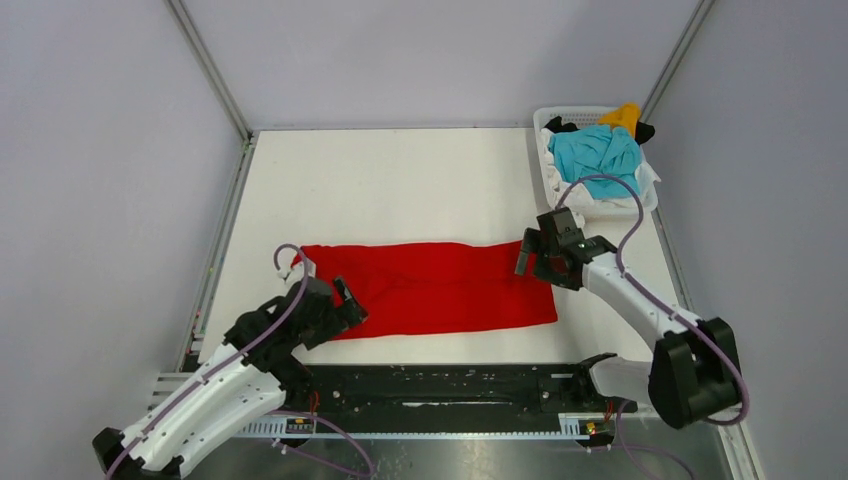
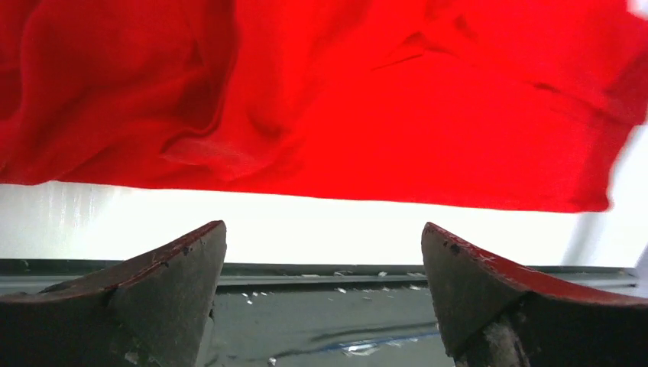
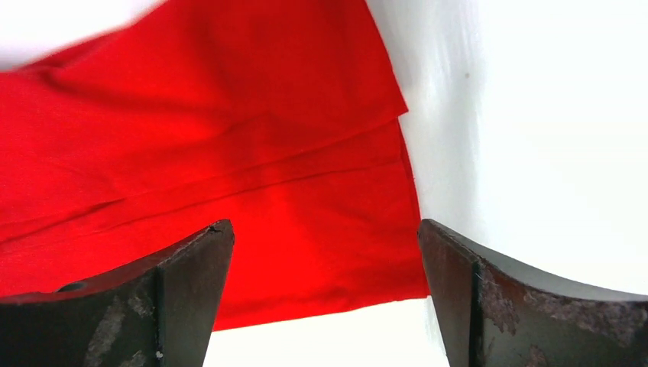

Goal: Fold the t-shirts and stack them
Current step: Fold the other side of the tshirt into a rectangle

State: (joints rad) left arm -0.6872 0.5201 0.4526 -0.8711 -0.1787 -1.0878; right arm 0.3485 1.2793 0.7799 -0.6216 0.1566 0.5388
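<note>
The red t-shirt (image 1: 440, 288) lies folded into a long flat band across the middle of the white table. My left gripper (image 1: 352, 306) is open and empty at the shirt's near-left end. In the left wrist view the gripper (image 2: 324, 252) hangs over the table's front edge, with the rumpled red cloth (image 2: 321, 99) just beyond its tips. My right gripper (image 1: 524, 258) is open and empty over the shirt's right end. In the right wrist view the gripper (image 3: 325, 245) spans the layered red corner (image 3: 267, 153).
A white plastic basket (image 1: 575, 109) stands at the back right. It holds a turquoise shirt (image 1: 600, 150), a yellow-orange one (image 1: 625, 115), a black one (image 1: 560, 125) and white cloth. A black rail (image 1: 450, 385) runs along the near table edge. Grey walls enclose the table.
</note>
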